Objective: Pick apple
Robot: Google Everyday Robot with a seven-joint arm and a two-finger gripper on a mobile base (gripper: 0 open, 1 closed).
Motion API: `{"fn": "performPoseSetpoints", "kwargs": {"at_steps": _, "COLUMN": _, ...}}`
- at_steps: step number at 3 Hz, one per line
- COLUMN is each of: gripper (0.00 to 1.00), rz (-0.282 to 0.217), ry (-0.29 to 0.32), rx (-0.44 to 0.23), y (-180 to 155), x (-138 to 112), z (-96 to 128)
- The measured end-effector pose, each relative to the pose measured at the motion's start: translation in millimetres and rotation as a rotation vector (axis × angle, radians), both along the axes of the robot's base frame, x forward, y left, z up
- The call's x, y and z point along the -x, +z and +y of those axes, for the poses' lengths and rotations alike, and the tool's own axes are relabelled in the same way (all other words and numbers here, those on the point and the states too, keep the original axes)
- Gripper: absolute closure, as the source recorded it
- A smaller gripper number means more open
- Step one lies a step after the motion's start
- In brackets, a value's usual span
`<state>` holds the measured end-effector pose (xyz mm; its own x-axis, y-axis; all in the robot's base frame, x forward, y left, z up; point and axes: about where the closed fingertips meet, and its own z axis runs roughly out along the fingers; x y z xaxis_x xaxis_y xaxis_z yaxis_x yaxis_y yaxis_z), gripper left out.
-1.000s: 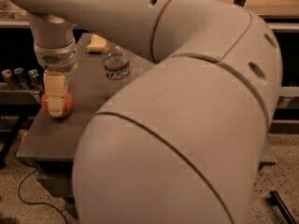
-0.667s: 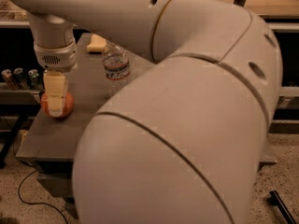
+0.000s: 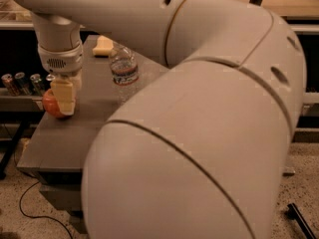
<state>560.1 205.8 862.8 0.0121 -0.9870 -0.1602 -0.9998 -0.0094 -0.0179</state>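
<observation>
Jaws are closing around the apple [image 3: 49, 104], as far as can be judged: the near pale pad [image 3: 64, 96] of the gripper [image 3: 60, 103] is hanging in front of the fruit, while the far one is hiding behind it. The gripper is hanging straight down from the wrist over the left edge of the grey table [image 3: 94, 128], and the red-orange apple is sitting there on the tabletop, right at that edge.

Being round and smooth, the apple is likely risking a slip if the pads are pressing off-centre; it could be squeezed out sideways and, sitting so close to the edge, roll off onto the speckled floor. A lift begun before the hold is firm could be leaving it behind.

Further back on the table a clear bottle [image 3: 123, 69] is standing upright, well apart from the apple, wearing a dark label; whether it is holding any liquid cannot be told. It is looking light and easy to topple if the arm [image 3: 209, 133], which is filling most of the view, is swinging that way. Behind the bottle a pale yellow sponge [image 3: 102, 45] is lying flat. Off the table's left side, a row of small metal-topped cans [image 3: 20, 81] is standing on a low shelf [image 3: 15, 101]; their contents are not showing
</observation>
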Motion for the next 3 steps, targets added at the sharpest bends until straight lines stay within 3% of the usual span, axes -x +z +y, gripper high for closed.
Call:
{"fn": "performPoseSetpoints", "kwargs": {"at_steps": 1, "gripper": 0.65, "rz": -0.001, "ry": -0.002, "rx": -0.002, "y": 0.2, "x": -0.3, "z": -1.3}}
{"fn": "performPoseSetpoints", "kwargs": {"at_steps": 2, "gripper": 0.62, "rz": -0.003, "ry": -0.005, "rx": -0.004, "y": 0.4, "x": -0.7, "z": -2.7}}
{"fn": "performPoseSetpoints", "kwargs": {"at_steps": 3, "gripper": 0.39, "rz": -0.004, "ry": -0.007, "rx": -0.006, "y": 0.5, "x": -0.9, "z": -4.0}}
